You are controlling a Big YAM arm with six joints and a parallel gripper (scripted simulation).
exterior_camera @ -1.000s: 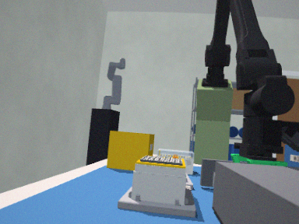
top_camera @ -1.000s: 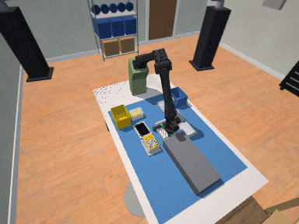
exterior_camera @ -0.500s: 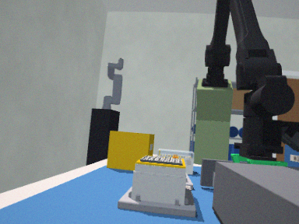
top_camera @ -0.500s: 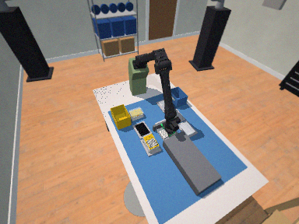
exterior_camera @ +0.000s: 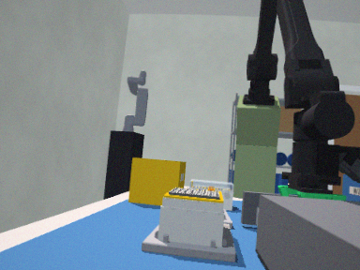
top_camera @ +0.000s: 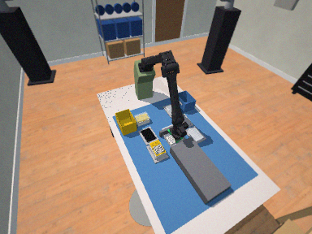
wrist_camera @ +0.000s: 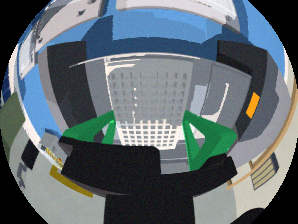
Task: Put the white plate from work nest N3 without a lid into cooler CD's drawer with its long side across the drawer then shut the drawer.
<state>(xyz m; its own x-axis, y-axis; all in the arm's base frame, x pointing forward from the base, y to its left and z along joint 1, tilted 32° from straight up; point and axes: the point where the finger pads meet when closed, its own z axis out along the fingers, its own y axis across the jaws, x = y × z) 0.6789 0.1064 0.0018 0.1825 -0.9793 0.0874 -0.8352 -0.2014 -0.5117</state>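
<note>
My gripper [top_camera: 174, 137] is at the near end of the grey cooler CD [top_camera: 199, 167], over its open drawer. In the wrist view the green fingers are shut on the two sides of the white plate [wrist_camera: 152, 104], a well plate with no lid, right way up. The plate sits low inside the grey drawer [wrist_camera: 87, 90]; I cannot tell whether it touches the floor. The amber lamp [wrist_camera: 253, 104] is lit. In the exterior view the green fingers [exterior_camera: 310, 192] show just behind the cooler's housing [exterior_camera: 309, 232]; the plate is hidden there.
The tip box [top_camera: 158, 149] with a yellow top stands left of the drawer, a black-topped box [top_camera: 147, 134] behind it. A yellow bin [top_camera: 126, 121], a lidded plate [top_camera: 142, 118] and a blue bin [top_camera: 187, 101] stand farther back. A pale nest [top_camera: 197, 135] lies right of the gripper.
</note>
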